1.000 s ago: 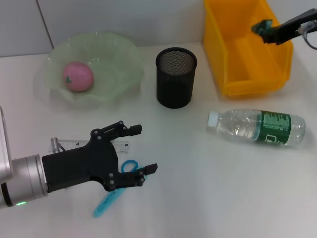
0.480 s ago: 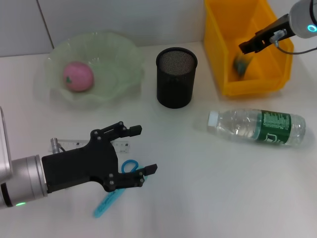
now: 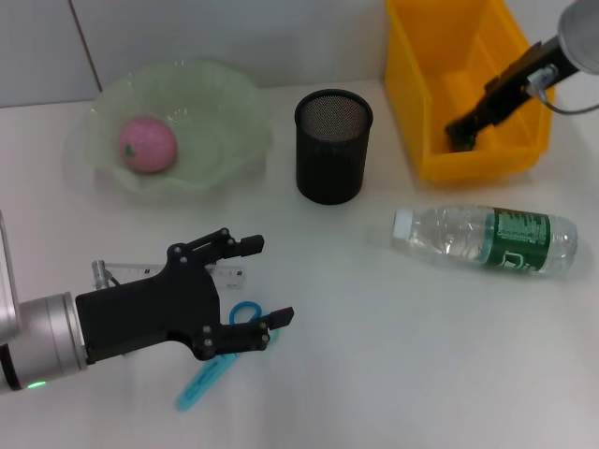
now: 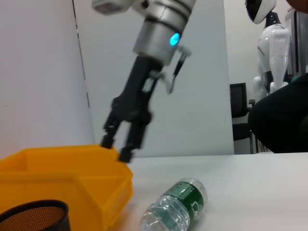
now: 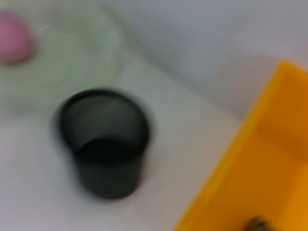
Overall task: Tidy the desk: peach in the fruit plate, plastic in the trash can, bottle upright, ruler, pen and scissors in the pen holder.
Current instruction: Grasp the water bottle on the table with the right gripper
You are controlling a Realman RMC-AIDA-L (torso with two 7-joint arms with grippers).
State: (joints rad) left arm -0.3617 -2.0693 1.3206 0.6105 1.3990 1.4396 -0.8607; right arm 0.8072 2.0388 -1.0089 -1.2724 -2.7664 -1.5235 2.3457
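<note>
Jaws spread: right gripper (image 3: 461,132) over yellow bin (image 3: 426,103); left gripper (image 3: 264,281) above blue scissors (image 3: 217,363).
Left wrist view shows the right fingers (image 4: 126,153) parted and the lying bottle (image 3: 487,239).

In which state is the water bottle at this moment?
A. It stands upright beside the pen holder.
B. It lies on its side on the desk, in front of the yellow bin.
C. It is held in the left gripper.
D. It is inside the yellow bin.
B: the water bottle lies flat on the desk, cap pointing toward the robot's left, just in front of the yellow bin, with no gripper touching it.
</note>
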